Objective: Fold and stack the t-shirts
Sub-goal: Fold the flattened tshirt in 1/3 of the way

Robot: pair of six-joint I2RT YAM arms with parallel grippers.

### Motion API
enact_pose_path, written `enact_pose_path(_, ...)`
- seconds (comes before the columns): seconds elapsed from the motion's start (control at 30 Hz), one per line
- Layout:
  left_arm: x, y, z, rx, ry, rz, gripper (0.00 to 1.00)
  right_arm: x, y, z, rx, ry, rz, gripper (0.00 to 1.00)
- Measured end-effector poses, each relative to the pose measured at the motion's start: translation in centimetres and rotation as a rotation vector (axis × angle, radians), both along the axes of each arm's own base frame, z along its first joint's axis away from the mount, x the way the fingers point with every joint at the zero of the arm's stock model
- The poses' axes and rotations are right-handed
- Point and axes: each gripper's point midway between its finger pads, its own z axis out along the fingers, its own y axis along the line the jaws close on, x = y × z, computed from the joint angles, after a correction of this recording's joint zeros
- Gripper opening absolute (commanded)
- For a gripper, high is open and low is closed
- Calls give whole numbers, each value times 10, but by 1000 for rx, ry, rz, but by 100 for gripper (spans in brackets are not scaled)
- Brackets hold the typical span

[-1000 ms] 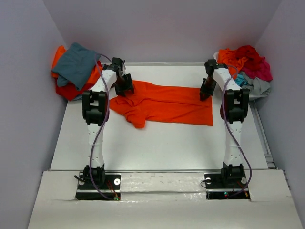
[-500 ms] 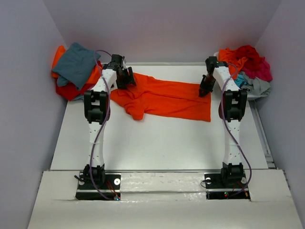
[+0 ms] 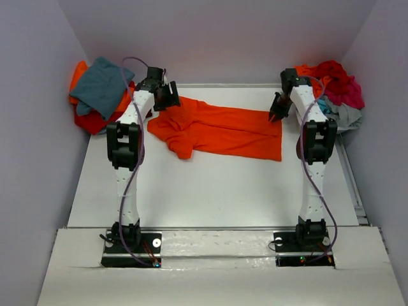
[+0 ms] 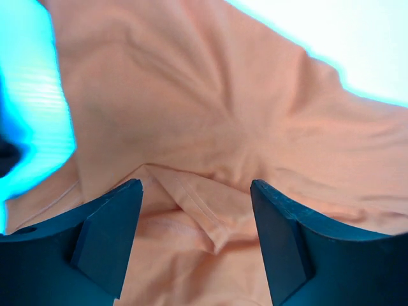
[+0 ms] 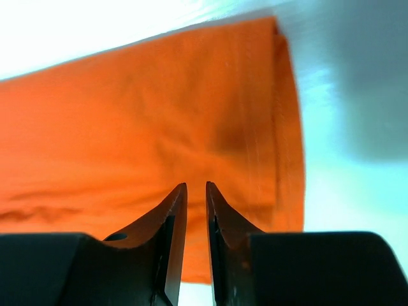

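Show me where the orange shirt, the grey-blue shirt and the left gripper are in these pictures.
orange shirt (image 3: 233,131), top view, middle of its body.
grey-blue shirt (image 3: 101,86), top view, middle of its upper face.
left gripper (image 4: 194,188), left wrist view, gap between its open fingertips.

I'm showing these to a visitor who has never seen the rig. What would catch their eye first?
The orange shirt, spread crosswise over the far half of the white table. The left gripper is open over its sleeve end, and the right gripper, nearly closed, is at its hem corner. Next come the colourful shirt heaps in the far corners, the left pile and the right pile.
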Motion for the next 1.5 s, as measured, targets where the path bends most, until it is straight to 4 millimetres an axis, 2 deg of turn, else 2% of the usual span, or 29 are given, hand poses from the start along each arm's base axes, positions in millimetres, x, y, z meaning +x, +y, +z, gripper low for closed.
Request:
enact_pose_path(0.1, 1, 0, 41, 21, -79, 6, 81, -2, -8, 40, 14, -69, -18, 25)
enact_pose_path(0.13, -1, -3, 61, 25, -115, 4, 81, -4, -11, 54, 18, -93, -25, 25)
enact_pose_path(0.2, -6, -7, 88, 37, -159, 1, 81, -11, -14, 77, 24, -127, -36, 25)
enact_pose_path(0.27, -13, -13, 105, 45, -181, -7, 81, -19, -16, 95, 25, -152, -43, 25)
enact_pose_path(0.33, -23, -19, 114, 62, -178, -13, 81, -32, -15, 101, 29, -146, -40, 25)
enact_pose_path(0.4, -31, -23, 110, 77, -159, -17, 81, -47, -10, 94, 33, -107, -32, 25)
enact_pose_path(0.43, -37, -25, 103, 83, -143, -23, 81, -58, -6, 81, 36, -69, -23, 25)
enact_pose_path(0.53, -61, -28, 71, 105, -47, -43, 81, -90, 2, 40, 46, 65, -8, 25)
enact_pose_path(0.6, -76, -24, 45, 123, 27, -47, 81, -109, 7, 19, 50, 137, 2, 25)
enact_pose_path(0.63, -80, -22, 38, 128, 47, -47, 81, -122, 9, 7, 50, 185, 7, 25)
enact_pose_path(0.73, -92, -19, 23, 140, 98, -49, 81, -138, 15, -9, 56, 235, 13, 25)
enact_pose_path(0.9, -93, -19, 22, 141, 101, -49, 81, -148, 20, -21, 59, 263, 17, 25)
enact_pose_path(1.1, -94, -18, 23, 143, 101, -49, 81, -147, 24, -23, 65, 257, 18, 25)
enact_pose_path(1.23, -95, -16, 22, 152, 107, -48, 81, -157, 24, -32, 68, 289, 1, 25)
enact_pose_path(1.5, -98, -15, 19, 158, 119, -48, 81, -163, 13, -35, 1, 296, -61, 24)
